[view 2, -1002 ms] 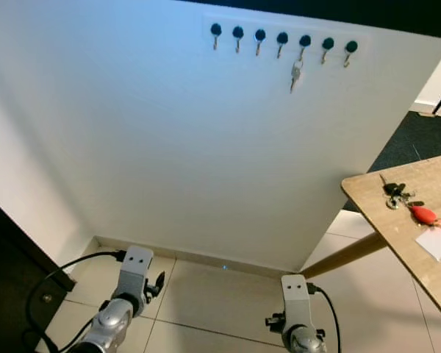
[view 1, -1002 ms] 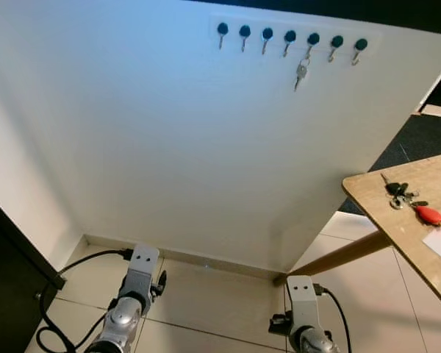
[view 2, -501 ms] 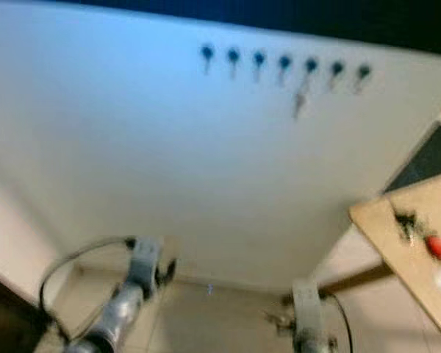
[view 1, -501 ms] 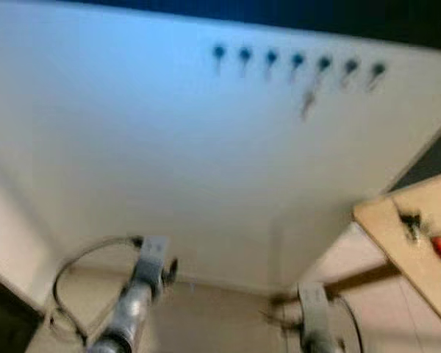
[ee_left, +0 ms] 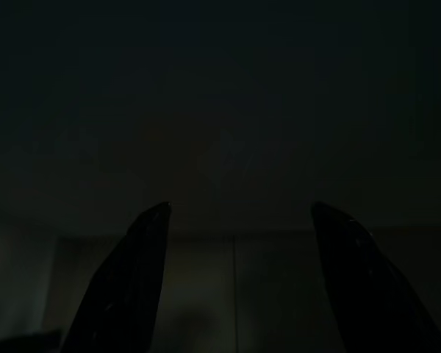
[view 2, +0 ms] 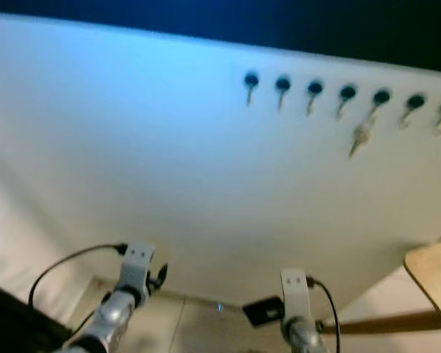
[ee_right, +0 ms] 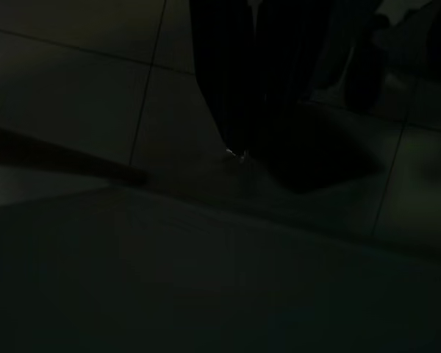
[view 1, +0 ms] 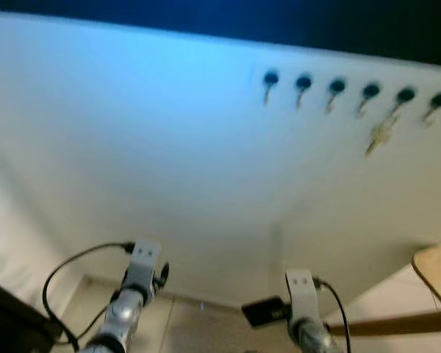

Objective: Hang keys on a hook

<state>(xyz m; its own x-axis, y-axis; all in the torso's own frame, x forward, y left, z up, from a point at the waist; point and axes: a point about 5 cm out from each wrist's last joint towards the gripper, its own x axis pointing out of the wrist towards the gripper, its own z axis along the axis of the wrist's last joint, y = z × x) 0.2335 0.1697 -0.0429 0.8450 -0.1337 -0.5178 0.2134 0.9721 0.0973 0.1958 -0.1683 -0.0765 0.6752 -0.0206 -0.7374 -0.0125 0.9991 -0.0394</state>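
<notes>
Spanning most of the head views, a large white wall (view 1: 169,162) is seen under a bluish, blurred light, and everything else is placed here relative to it. Along the wall's foot a pale tiled floor (view 1: 206,331) is visible. At the wall's lower right edge the corner of a wooden table (view 1: 437,268) juts in, with one slanted wooden leg running beneath it toward the wall's base.

Two silver arms are held low in front of the wall's base. The left arm (view 1: 132,294) is raised slightly toward the wall, with a black cable looping from it. The left gripper (ee_left: 235,243) is shown in its very dark wrist view with its two black fingers (ee_left: 132,279) set well apart, nothing between them. The right arm (view 1: 303,309) stands near the wall's foot holding a small dark block. The right gripper (ee_right: 257,110) is pictured against dim floor tiles, its fingers pressed close together on the flat dark block.

High on the wall's upper right, a row of dark round hooks (view 2: 315,89) is mounted. From the fifth hook counted from the left, a single pale key (view 2: 359,137) is seen hanging against the wall, tilted slightly. The remaining hooks in the row are bare.
</notes>
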